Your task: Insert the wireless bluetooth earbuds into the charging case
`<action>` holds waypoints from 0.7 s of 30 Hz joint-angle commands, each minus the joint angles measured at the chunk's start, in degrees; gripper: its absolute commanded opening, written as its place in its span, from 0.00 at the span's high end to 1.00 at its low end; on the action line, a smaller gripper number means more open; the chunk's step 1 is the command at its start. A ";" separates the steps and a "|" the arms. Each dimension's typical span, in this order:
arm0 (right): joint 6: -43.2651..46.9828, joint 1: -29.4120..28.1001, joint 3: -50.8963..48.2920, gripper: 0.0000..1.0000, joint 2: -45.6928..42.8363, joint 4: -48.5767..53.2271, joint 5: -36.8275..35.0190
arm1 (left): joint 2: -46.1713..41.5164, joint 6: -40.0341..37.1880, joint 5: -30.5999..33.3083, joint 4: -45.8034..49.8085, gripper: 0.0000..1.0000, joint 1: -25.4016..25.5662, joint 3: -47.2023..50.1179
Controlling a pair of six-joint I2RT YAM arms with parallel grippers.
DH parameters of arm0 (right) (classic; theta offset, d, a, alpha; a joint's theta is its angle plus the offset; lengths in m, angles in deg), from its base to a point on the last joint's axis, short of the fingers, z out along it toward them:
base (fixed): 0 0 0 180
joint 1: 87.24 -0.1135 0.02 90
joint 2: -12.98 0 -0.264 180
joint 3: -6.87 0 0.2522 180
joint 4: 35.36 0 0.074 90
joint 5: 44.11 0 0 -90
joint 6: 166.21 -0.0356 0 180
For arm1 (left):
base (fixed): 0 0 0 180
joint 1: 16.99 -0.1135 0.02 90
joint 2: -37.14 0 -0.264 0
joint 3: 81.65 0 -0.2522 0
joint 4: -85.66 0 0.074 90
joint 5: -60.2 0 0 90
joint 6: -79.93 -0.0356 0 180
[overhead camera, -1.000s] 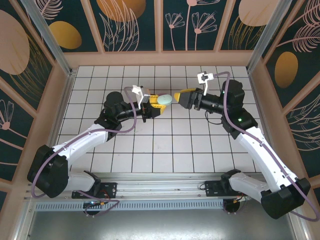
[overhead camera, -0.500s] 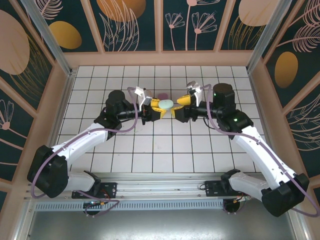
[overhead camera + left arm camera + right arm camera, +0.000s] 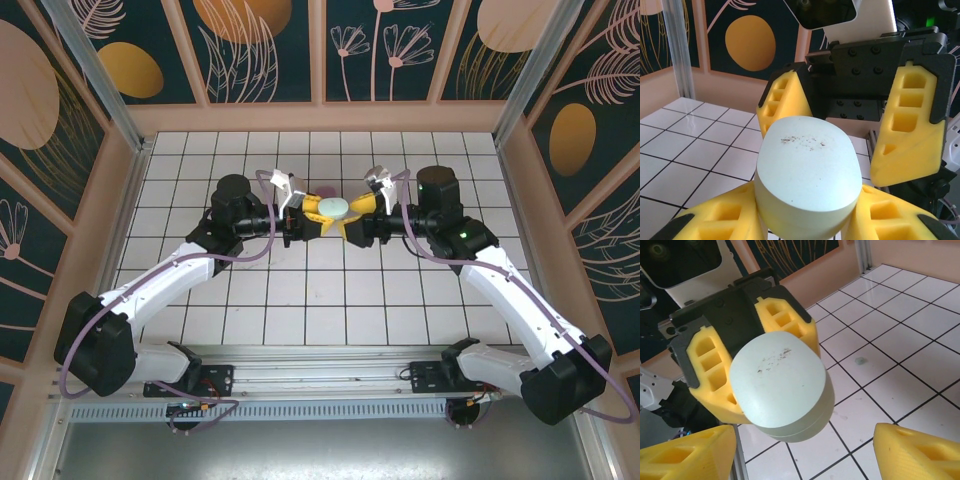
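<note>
The left claw point(image 3: 318, 213) is pinching the mint charging case point(image 3: 333, 208), while the right claw point(image 3: 352, 216) is hanging spread, facing it; one faint greenish spot point(image 3: 859, 360) is showing on the counter point(image 3: 920, 305) below.

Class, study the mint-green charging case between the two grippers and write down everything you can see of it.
The charging case is a pale mint-green rounded oval block, matte and plastic-looking, with dark specks on its broad flat face and a seam round its side. It looks shut. The left gripper clamps it between yellow fingers, up off the tiled floor. The right gripper faces it, open and not touching.
</note>
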 commanded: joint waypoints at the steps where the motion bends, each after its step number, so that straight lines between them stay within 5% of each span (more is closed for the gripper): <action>1: 0.75 -0.34 1.99 0.27 0.59 -0.91 -2.54 | -1.19 -0.97 -2.19 0.39 0.75 0.22 -1.50; 21: -1.97 -0.16 6.19 0.28 2.81 -0.89 -3.51 | -0.93 -2.20 -2.95 2.06 0.76 0.18 0.17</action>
